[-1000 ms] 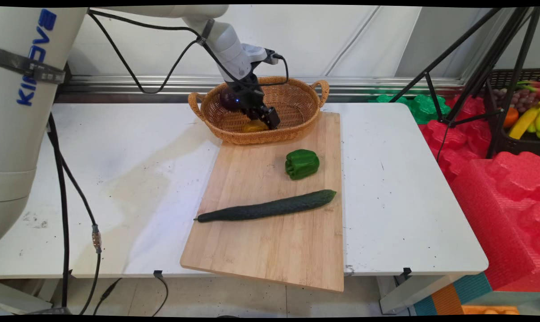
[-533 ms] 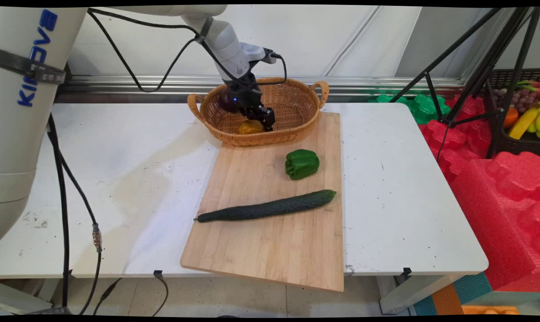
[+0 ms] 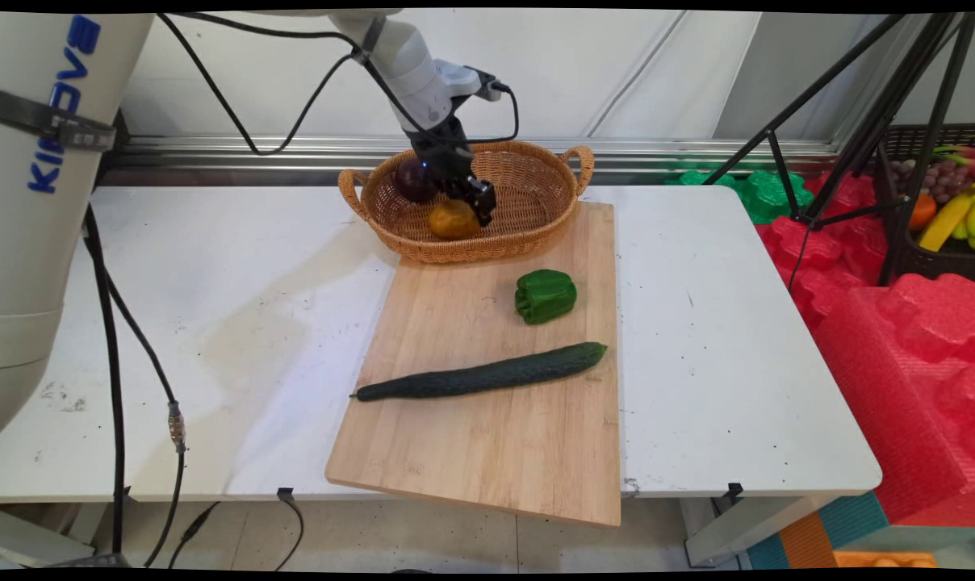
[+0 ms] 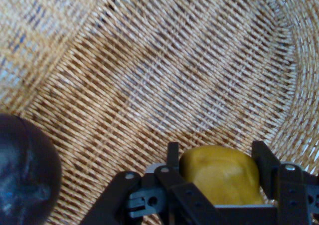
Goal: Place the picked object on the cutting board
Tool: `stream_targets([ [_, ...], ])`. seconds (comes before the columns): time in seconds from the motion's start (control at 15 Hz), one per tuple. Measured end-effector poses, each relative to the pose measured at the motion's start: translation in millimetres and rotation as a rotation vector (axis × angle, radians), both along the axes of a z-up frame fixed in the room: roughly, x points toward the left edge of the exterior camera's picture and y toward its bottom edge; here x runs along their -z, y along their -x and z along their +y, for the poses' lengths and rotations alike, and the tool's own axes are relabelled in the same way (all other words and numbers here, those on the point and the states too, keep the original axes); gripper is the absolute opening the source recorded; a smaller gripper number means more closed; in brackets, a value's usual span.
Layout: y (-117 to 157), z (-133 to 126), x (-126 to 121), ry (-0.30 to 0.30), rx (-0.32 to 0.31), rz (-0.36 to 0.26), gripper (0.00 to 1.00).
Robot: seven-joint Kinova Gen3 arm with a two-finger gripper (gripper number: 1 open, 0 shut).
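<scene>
Rising a little since a second ago, the claw (image 3: pixel 483 211) now lifts the yellow fruit (image 3: pixel 454 219) clear of the basket (image 3: pixel 536 214) floor, its fingers (image 4: pixel 262 161) clenched on either side of it. Nearer the camera, the cucumber (image 3: pixel 479 374) and green pepper (image 3: pixel 545 295) lie unmoved on the cutting board (image 3: pixel 487 452) on the counter (image 3: pixel 213 323). Behind the fruit, a dark purple ball (image 3: pixel 414 178) sits in the basket.

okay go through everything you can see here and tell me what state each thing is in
gripper: shut on the yellow pepper
yellow pepper: held over the basket floor
basket: upright, at the table's far edge
purple ball: inside the basket
green pepper: resting on the cutting board
cucumber: lying across the cutting board
</scene>
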State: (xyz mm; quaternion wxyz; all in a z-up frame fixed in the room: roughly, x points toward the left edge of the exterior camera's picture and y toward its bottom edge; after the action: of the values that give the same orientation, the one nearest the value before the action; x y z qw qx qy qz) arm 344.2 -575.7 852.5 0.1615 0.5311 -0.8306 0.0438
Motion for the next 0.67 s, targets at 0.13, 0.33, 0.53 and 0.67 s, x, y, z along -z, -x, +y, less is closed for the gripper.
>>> stream_targets([
  [0.13, 2, 1, -11, 0.027, 0.026, -0.021, 0.00],
  [0.33, 7, 8, -31, 0.072, 0.065, -0.056, 0.00],
  [0.53, 16, 24, -56, 0.122, 0.103, -0.095, 0.00],
  [0.67, 23, 39, -72, 0.150, 0.122, -0.113, 0.00],
])
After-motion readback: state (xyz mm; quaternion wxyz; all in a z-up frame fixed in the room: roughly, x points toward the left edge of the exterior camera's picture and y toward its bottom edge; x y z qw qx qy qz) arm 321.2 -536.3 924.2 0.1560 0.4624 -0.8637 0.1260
